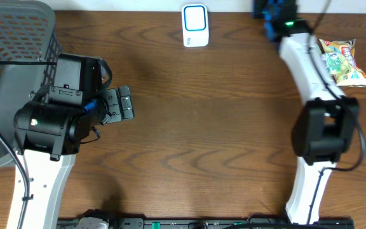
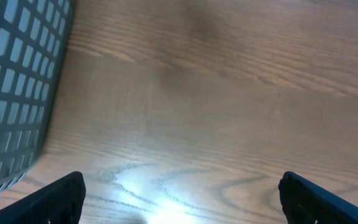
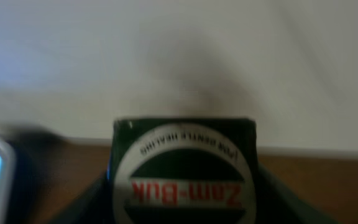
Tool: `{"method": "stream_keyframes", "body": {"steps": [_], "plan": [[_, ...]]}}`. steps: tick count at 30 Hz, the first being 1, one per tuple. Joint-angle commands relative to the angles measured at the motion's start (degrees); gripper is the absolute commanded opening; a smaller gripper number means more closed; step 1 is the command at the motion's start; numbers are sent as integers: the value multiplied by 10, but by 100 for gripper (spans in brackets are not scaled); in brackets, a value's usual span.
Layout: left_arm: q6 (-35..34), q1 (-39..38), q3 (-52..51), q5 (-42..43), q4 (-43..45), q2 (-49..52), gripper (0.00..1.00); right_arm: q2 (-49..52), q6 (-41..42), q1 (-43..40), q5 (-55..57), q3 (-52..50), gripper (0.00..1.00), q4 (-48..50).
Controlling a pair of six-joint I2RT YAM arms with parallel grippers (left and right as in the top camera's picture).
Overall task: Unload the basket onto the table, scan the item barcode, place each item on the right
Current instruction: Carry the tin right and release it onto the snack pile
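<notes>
Overhead: grey basket sitting far left, beside my left arm. Left gripper hovering over wood table, fingers spread wide, holding nothing. White/blue scanner lying top centre. Right gripper reaching to table's far edge, just right of scanner. Right wrist cam: am clasping green Zam-Buk box btwn fingers, label showing upside down, scanner showing at view's left edge. Snack pkt lying far right.

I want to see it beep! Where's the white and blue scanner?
In the overhead view the scanner sits at the far edge of the table, near the middle, left of the right gripper holding the Zam-Buk box.
</notes>
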Motion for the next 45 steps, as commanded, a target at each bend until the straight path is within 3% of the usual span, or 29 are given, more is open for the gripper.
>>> {"method": "stream_keyframes", "body": {"steps": [1,6,10,14,16,27,35,45], "plan": [[1,-1,6,-5,-1,-1,98,-23,-21,-44,59,4,27,-73],[1,-1,6,-5,-1,-1,98,-18,-44,-105,90,3,36,-174],[1,-1,6,-5,-1,-1,98,-9,-44,-143,78,3,59,-215],[1,-1,6,-5,-1,-1,98,-10,-37,-162,78,3,71,-239],[1,-1,6,-5,-1,-1,98,-13,-37,-167,78,3,99,-252],[1,-1,6,-5,-1,-1,98,-107,22,-149,73,3,99,-318],[1,-1,6,-5,-1,-1,98,-236,39,-123,-109,3,99,-438],[1,-1,6,-5,-1,-1,98,-370,56,-67,-180,-33,99,-523]]}}
